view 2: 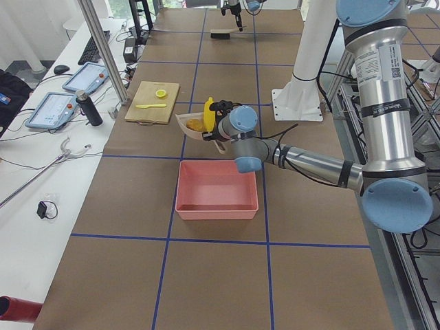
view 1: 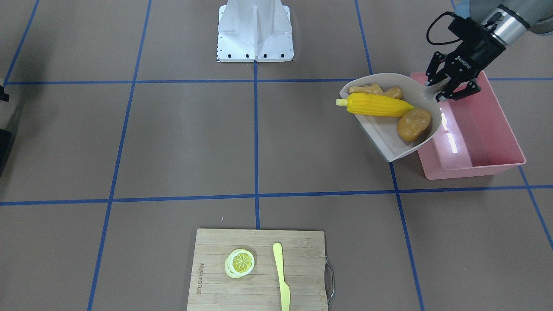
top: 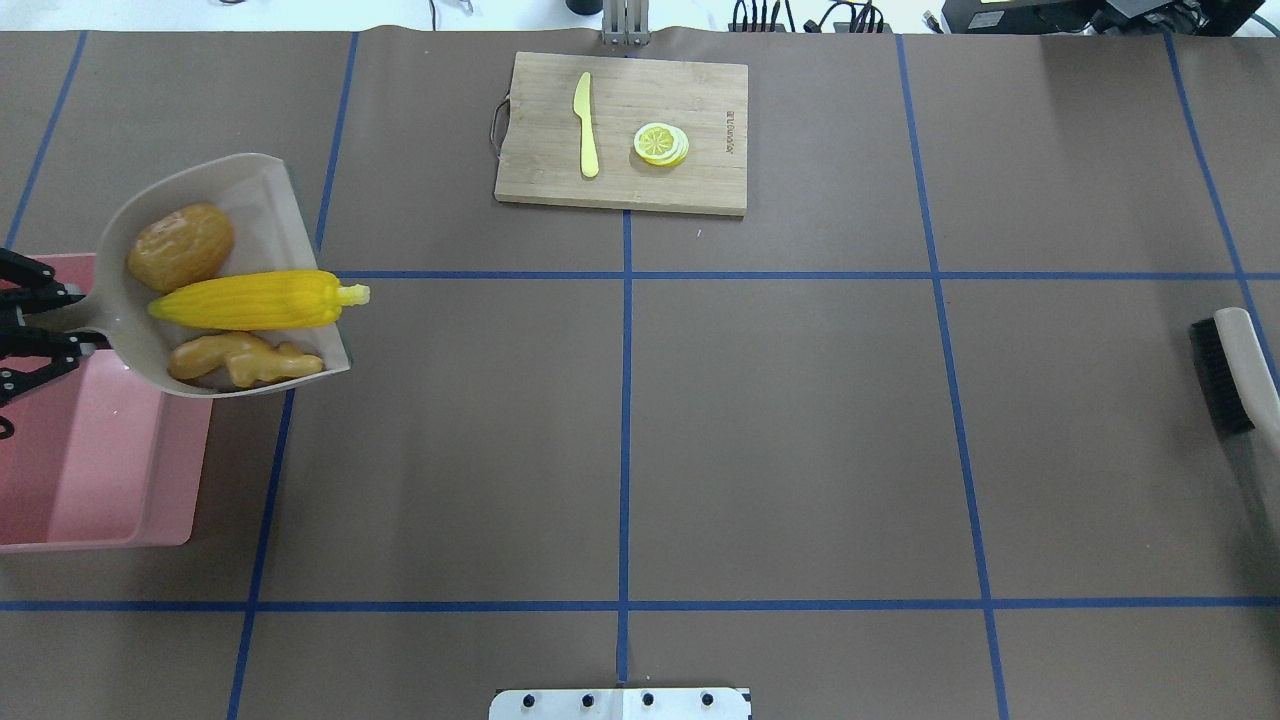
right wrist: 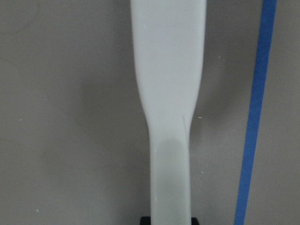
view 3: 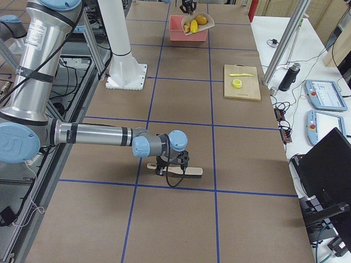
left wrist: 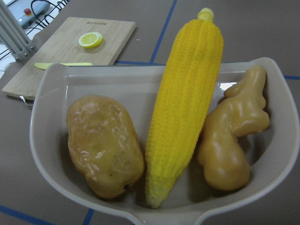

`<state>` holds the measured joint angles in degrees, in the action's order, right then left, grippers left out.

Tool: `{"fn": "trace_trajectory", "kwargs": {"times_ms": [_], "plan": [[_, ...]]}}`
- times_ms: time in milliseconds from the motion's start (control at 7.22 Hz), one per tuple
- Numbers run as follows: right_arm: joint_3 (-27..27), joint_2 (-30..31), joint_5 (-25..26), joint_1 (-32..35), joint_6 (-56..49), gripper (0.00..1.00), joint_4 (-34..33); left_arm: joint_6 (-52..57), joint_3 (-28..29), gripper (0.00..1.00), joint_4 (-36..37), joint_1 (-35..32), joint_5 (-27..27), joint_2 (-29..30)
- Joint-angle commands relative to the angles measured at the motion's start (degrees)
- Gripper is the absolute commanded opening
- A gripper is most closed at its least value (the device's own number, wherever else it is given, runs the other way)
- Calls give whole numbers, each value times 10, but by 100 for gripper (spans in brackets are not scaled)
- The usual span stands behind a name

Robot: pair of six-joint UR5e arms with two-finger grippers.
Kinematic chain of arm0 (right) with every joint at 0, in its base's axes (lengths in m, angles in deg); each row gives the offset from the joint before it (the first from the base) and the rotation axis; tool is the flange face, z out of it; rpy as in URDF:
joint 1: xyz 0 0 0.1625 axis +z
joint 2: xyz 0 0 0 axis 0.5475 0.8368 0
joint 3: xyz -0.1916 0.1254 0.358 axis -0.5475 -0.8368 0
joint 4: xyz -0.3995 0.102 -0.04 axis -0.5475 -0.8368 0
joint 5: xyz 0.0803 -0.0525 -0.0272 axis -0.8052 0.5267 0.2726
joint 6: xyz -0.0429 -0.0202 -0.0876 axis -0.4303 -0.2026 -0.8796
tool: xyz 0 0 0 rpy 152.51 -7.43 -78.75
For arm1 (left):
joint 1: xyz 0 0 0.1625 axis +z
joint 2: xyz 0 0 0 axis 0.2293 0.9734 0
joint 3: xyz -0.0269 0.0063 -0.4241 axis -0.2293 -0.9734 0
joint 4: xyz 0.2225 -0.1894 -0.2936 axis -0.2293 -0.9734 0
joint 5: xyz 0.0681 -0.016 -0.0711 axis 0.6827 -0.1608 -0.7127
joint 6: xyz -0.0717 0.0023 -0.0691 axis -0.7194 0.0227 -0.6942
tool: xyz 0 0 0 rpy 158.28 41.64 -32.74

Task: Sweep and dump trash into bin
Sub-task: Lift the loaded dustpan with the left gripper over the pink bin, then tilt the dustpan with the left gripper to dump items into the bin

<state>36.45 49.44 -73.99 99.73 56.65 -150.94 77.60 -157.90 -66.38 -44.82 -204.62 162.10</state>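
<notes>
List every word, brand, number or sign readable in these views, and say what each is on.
"ROBOTIQ": on the body of the left gripper holding the dustpan, barely legible.
Burned-in mark on the cutting board: too blurred to read.
Sticker on the left arm, left side view: too small to read.

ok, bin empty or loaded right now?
Empty. The pink bin shows a bare floor; corn cob, ginger root and potato lie in the dustpan held by the left gripper.

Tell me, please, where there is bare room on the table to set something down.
The middle, between the cutting board, the brush and the robot's base, is bare. It is crowded near the bin, where the left pincer holds the loaded dustpan.
</notes>
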Motion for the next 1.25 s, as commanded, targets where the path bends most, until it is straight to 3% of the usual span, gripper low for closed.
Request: {"fn": "trace_trajectory", "kwargs": {"times_ms": [0, 277, 416, 693, 831, 1108], "plan": [[0, -4, -1, 1, -1, 89, 0, 2, -1, 0, -2, -54, 1, -78], [7, -16, -2, 36, -9, 90, 0, 3, 7, 0, -3, -91, -6, -131], [12, -15, 2, 75, -41, 100, -1, 34, 14, 0, -4, -109, -6, -161], [8, -27, 16, 160, -109, 100, -29, 155, 45, 0, -3, -150, -6, -169], [4, -53, 64, 208, -109, 100, -44, 230, 41, 0, -4, -153, -6, -171], [8, -72, 83, 238, -129, 100, -123, 375, 37, 0, -7, -158, 2, -165]]}}
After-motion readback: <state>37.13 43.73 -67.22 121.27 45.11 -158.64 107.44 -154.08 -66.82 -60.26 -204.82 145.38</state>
